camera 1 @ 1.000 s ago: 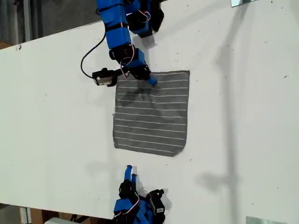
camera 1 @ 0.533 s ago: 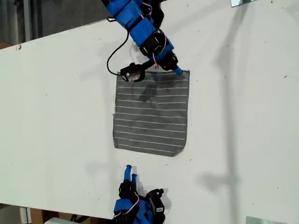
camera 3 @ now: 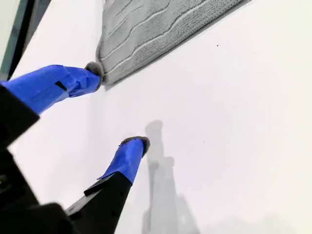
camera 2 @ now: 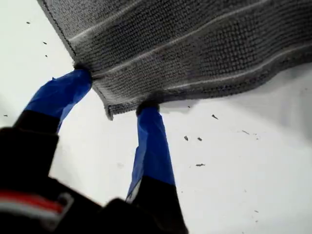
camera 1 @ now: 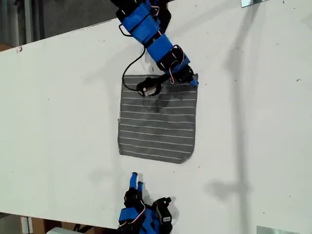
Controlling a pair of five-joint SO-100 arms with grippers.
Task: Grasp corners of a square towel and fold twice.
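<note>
The grey towel with thin white stripes lies flat on the white table. My first gripper is at the towel's upper right corner as the exterior view shows it. In the first wrist view the gripper is open, and its two blue fingers straddle that corner of the towel, tips against the cloth edges. My second gripper rests below the towel's lower edge in the exterior view. It stands open over bare table, a short way from the towel.
The first arm's black cable and wrist camera hang over the towel's upper part. Metal plates sit at the exterior view's top right and bottom right. The table edge runs along the upper left.
My first gripper has swung from the towel's upper left corner to its upper right corner in the exterior view. The towel and my second gripper have not moved.
</note>
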